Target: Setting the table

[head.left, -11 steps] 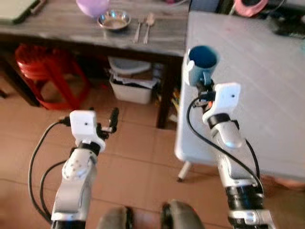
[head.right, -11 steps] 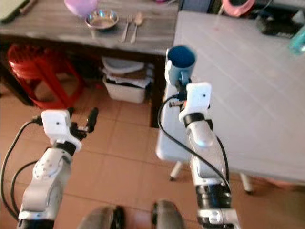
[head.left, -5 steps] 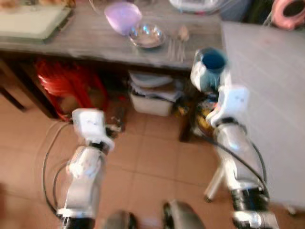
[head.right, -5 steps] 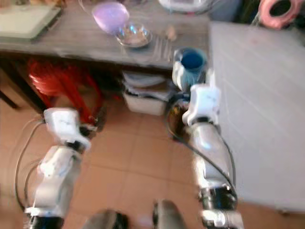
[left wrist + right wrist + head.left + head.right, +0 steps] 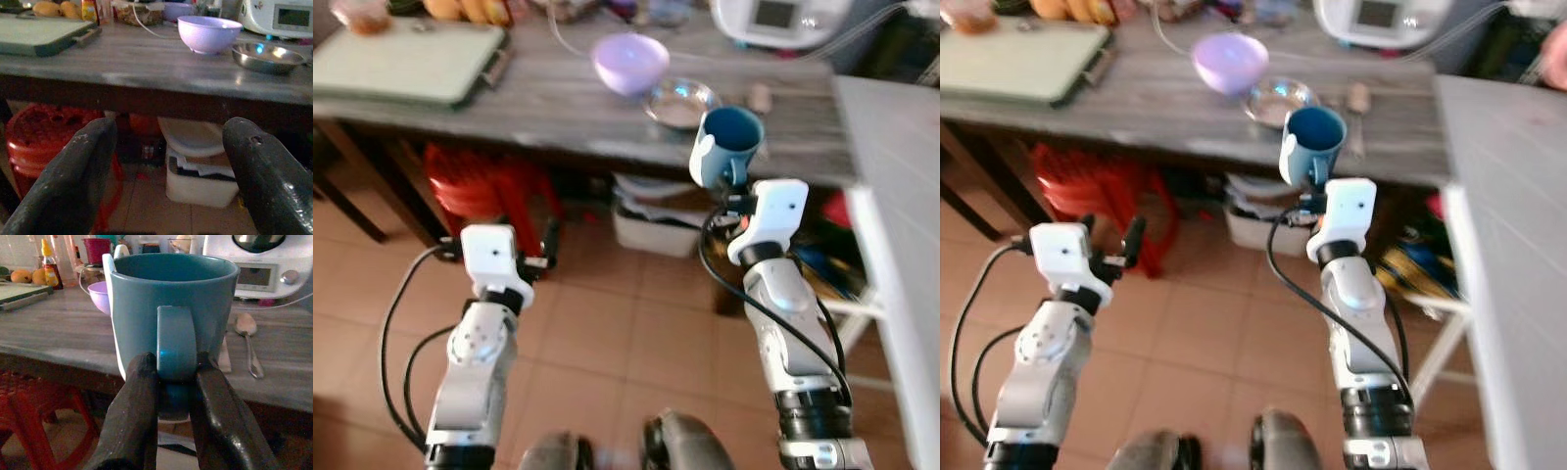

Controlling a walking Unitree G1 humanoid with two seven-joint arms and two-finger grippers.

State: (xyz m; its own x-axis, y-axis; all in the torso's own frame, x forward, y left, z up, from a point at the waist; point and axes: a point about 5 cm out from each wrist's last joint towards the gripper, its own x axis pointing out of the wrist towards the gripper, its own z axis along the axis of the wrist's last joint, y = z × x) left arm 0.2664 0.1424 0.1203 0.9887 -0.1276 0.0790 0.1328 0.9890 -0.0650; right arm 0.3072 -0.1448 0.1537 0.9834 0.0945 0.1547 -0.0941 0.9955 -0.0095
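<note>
A blue mug (image 5: 729, 147) is held up by its handle, and my right gripper (image 5: 176, 364) is shut on that handle. The mug (image 5: 166, 318) stands upright in front of the edge of a long grey wooden table (image 5: 509, 108). A purple bowl (image 5: 629, 62), a steel bowl (image 5: 680, 101) and a spoon (image 5: 247, 335) lie on that table just beyond the mug. Lower down, my left gripper (image 5: 168, 129) is open and holds nothing, facing the space under the table.
A white table (image 5: 906, 225) runs along the right edge. Under the wooden table stand a red stool (image 5: 484, 191) and a white bin (image 5: 661, 220). A green board (image 5: 406, 61) and a white appliance (image 5: 780, 18) sit on the wooden table. Tiled floor lies below.
The camera has swung left, so the white table has slid to the right edge and the wooden table now faces me. The mug stays in my right gripper.
</note>
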